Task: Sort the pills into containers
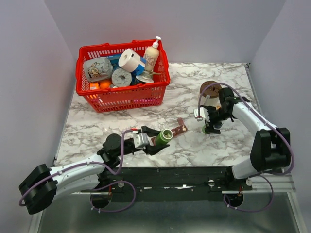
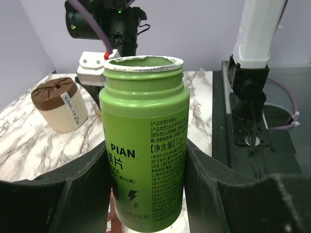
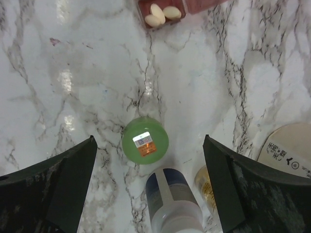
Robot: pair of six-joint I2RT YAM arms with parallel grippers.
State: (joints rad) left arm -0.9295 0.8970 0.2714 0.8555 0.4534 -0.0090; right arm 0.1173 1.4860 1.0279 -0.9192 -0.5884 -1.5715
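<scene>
My left gripper (image 1: 158, 141) is shut on an uncapped green pill bottle (image 1: 163, 137), held upright with the mouth facing up near the containers (image 1: 180, 129), a dark red-brown strip on the marble. In the left wrist view the green bottle (image 2: 144, 145) sits squeezed between both black fingers (image 2: 73, 194). My right gripper (image 1: 211, 127) hangs open over the table to the right of the strip. Its wrist view shows the bottle's green cap (image 3: 145, 140) lying flat between the spread fingers (image 3: 58, 179). One end compartment of the containers (image 3: 187, 6) holds white pills (image 3: 163, 13).
A red mesh basket (image 1: 124, 94) full of groceries stands at the back left. A beige jar with a brown lid (image 1: 210, 90) stands behind the right gripper. A white bottle with a blue label (image 3: 172, 204) and an amber item (image 3: 204, 182) sit below the right gripper.
</scene>
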